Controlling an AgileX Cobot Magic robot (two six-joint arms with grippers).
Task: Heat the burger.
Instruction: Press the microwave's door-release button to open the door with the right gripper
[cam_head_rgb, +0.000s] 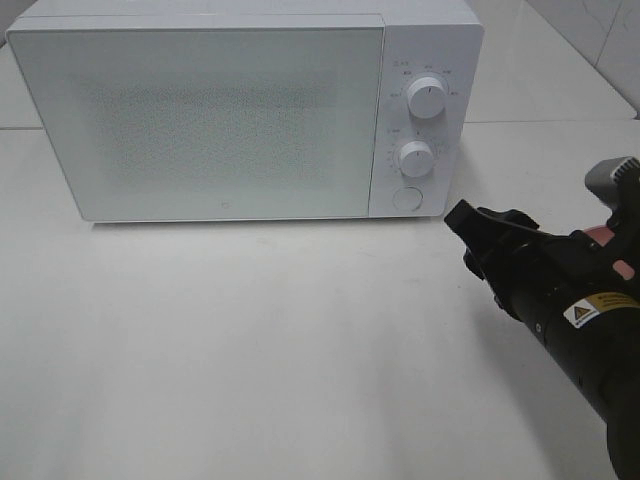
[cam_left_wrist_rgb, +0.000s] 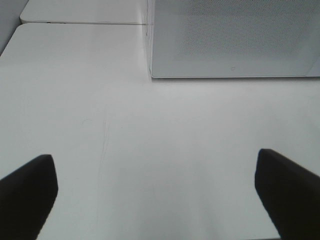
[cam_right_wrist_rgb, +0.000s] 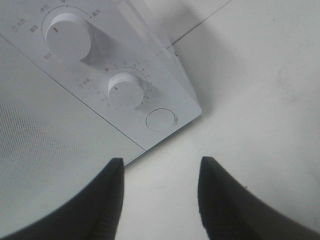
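Start nearest you, in the high view. Your right gripper (cam_right_wrist_rgb: 160, 167) comes in from five o'clock over the white table (cam_head_rgb: 250, 340), its long axis aimed toward ten o'clock. Its wrist camera shows the two fingers apart with nothing between them.

Your left gripper (cam_left_wrist_rgb: 155, 160) is out of the high view. Its own camera shows the fingers spread wide and holding nothing, above bare table, with the microwave (cam_head_rgb: 200, 110) ahead of it and well apart.

Just beyond the right fingertips, at about ten o'clock from them, sits the round button (cam_head_rgb: 407, 198) at the foot of the control panel. It is near but not touched. Further along, at twelve o'clock from the button, are the lower dial (cam_head_rgb: 414, 157) and then the upper dial (cam_head_rgb: 427, 100).

The door (cam_head_rgb: 200, 120) fills the rest of the front, out to nine o'clock. It is closed and its speckled panel lets nothing show through.

You cannot see the burger in any view. It may be behind that door, but the pictures do not settle it.

The coming move probably turns on the control panel, and your right arm is much the nearer one. A short push along its present axis should reach the button, while the dials need you to lift toward twelve o'clock first.
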